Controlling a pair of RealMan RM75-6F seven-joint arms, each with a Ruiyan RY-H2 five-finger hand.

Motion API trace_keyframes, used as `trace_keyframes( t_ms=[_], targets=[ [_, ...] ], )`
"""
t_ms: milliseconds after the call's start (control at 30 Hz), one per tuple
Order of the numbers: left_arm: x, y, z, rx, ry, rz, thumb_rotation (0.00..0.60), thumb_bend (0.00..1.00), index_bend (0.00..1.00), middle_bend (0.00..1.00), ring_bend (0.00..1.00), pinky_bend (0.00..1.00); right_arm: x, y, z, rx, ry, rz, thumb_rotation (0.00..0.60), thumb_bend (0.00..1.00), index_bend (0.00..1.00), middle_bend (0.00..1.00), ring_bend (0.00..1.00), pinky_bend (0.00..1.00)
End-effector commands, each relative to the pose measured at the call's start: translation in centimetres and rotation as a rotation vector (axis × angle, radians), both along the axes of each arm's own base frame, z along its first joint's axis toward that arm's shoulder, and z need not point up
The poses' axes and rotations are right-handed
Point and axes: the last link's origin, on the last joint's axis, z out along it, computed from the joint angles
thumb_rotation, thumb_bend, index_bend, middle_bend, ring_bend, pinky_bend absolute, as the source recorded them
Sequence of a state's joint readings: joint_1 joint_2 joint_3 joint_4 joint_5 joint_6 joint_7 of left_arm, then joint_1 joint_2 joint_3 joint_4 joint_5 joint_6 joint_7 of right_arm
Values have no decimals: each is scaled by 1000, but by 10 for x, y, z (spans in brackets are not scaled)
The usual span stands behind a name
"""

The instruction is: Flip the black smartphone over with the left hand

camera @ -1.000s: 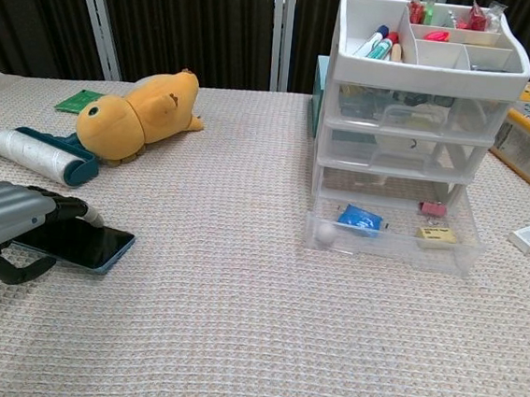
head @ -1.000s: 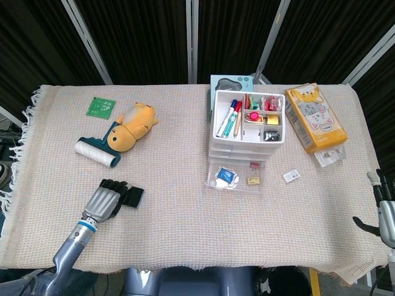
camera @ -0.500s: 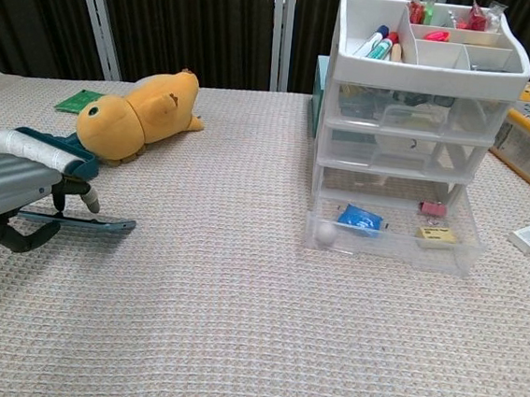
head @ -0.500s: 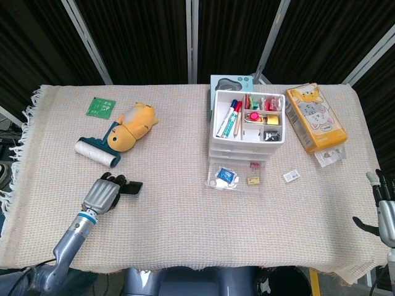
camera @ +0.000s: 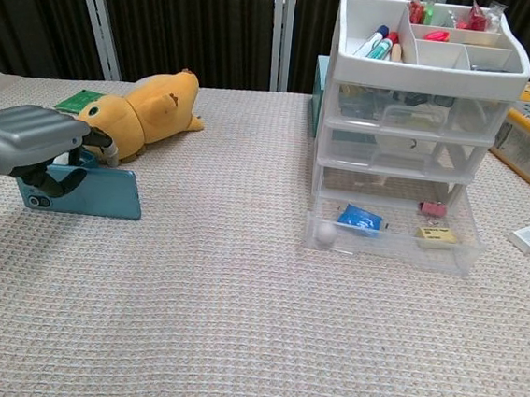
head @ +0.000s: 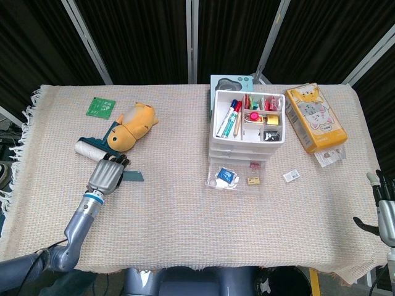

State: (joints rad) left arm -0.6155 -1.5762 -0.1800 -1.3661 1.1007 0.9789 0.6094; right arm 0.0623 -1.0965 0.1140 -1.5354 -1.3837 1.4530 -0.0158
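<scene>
My left hand point(head: 107, 175) point(camera: 38, 135) grips the smartphone point(camera: 87, 191) point(head: 133, 176) at the table's left side. The phone stands on its long edge, resting on the cloth, with its teal back facing the chest camera. The fingers curl over its top edge and the thumb presses its back. My right hand point(head: 384, 213) hangs at the table's far right edge, holding nothing, its fingers apart; the chest view does not show it.
Just behind the left hand lie a lint roller point(head: 95, 152) and a yellow plush toy point(head: 131, 126) point(camera: 145, 103). A white drawer organizer point(head: 247, 123) point(camera: 413, 128) stands mid-table, its bottom drawer pulled out. An orange box point(head: 315, 117) and a green card point(head: 100, 106) lie further back.
The left hand has lifted the phone from lying flat and tipped it onto its edge, moving it away from the table's front toward the lint roller. The teal back now shows.
</scene>
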Motion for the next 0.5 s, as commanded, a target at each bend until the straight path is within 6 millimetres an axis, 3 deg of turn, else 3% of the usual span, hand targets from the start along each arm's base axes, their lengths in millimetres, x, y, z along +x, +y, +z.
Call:
trace_keyframes(
  t_ms=[33, 267, 500],
  targets=[
    [7, 18, -5, 27, 13, -5, 600, 688, 277, 195, 387, 175, -1, -1, 0, 1, 0, -4, 600, 0, 0, 0, 0, 0],
    [5, 34, -18, 35, 25, 14, 600, 669, 277, 195, 420, 180, -4, -3, -1, 4, -3, -18, 600, 0, 0, 0, 0, 0],
    [-3, 25, -29, -23, -38, 70, 600, 668, 276, 195, 450, 182, -5, -4, -1, 2, -10, -24, 600, 0, 0, 0, 0, 0]
  ],
)
